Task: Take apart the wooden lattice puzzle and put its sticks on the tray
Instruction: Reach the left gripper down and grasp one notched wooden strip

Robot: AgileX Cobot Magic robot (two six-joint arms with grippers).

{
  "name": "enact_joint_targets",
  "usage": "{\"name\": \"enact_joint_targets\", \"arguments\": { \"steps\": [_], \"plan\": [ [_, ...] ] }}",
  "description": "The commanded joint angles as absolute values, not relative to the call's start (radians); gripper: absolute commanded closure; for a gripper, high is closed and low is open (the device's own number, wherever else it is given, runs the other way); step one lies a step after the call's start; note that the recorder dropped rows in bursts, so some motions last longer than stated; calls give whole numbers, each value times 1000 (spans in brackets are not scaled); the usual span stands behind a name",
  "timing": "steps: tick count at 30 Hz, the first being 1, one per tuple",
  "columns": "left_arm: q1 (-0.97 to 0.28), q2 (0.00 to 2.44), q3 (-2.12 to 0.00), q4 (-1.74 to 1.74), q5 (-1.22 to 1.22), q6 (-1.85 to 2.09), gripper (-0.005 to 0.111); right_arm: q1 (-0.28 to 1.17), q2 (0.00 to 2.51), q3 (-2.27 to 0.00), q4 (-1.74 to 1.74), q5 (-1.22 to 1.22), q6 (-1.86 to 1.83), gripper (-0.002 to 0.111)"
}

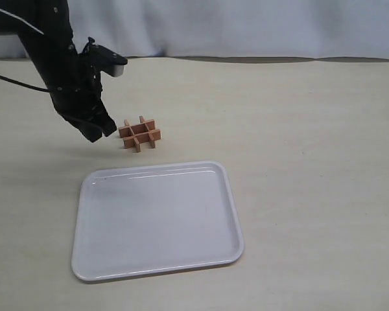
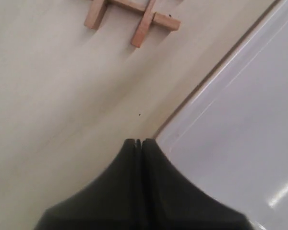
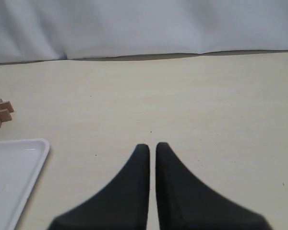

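The wooden lattice puzzle (image 1: 140, 133) lies assembled on the beige table, a small reddish-brown hash of interlocked sticks, just beyond the far edge of the white tray (image 1: 201, 249). My left gripper (image 1: 100, 132) hangs shut and empty just left of the puzzle, a little above the table. From the left wrist, part of the puzzle (image 2: 134, 18) shows ahead of the closed left gripper (image 2: 139, 142), with the tray (image 2: 240, 124) beside it. The right gripper (image 3: 152, 146) is out of the exterior view; its jaws stand almost together with nothing between them, far from the puzzle (image 3: 0, 113) and tray (image 3: 14, 167).
A white cloth backdrop (image 1: 246, 26) closes off the far edge of the table. The tray holds nothing. Bare beige tabletop (image 1: 311, 162) stretches to the right of the puzzle and tray.
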State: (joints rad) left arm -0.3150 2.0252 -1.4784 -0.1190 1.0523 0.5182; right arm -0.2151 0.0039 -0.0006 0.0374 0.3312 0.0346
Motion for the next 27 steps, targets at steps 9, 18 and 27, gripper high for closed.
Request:
{"name": "enact_joint_targets", "arguments": {
  "steps": [9,18,27],
  "plan": [
    [-316,2037,-1490,-147,1004,550,107,-223,0,0,40,311,25,104],
    [-316,2037,-1490,-143,914,545,96,-223,0,0,40,311,25,104],
    [-316,2037,-1490,-174,879,550,49,-223,0,0,40,311,25,104]
  ]
}}
